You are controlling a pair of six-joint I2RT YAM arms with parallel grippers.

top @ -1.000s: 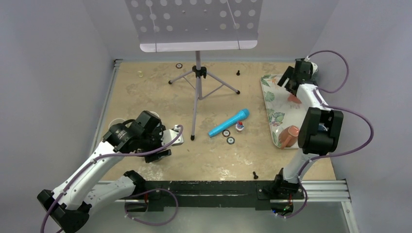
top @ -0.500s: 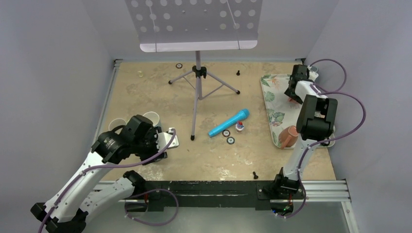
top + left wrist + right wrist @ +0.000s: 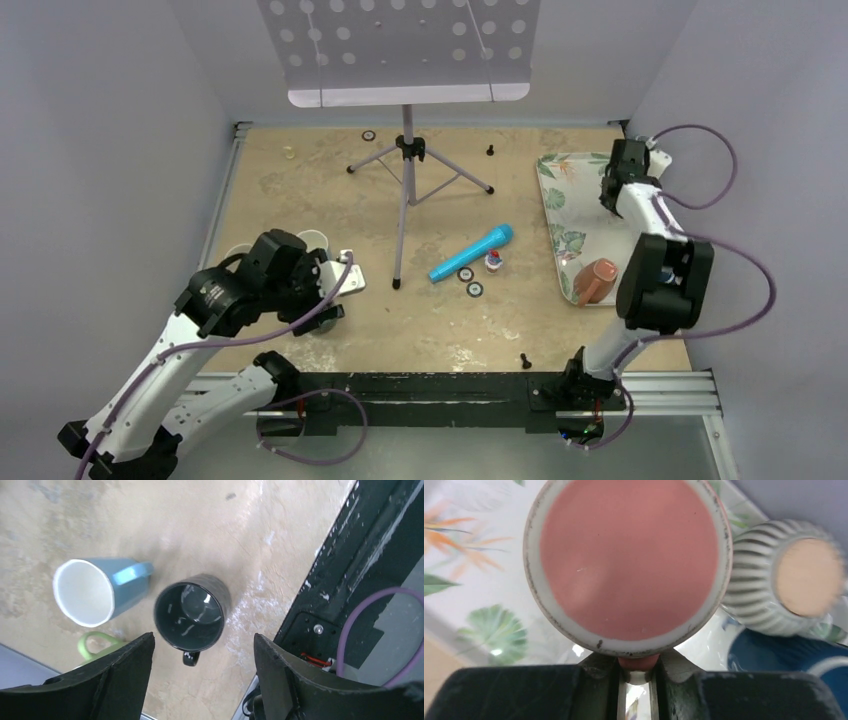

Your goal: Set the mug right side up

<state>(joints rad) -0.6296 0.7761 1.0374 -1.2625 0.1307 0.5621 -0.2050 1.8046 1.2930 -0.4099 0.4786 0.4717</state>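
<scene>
Right gripper (image 3: 637, 669) has just clamped the handle (image 3: 637, 661) of the upturned pink mug (image 3: 629, 560). Left gripper (image 3: 202, 672) hangs spread over a black mug (image 3: 192, 612).

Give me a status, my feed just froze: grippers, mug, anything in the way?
Left gripper open over black mug. Right gripper shut on handle of pink mug, upside down on tray. Ribbed mug close beside it.

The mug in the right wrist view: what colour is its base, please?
The mug base is salmon pink, ringed pale grey; clearest in the right wrist view.
</scene>
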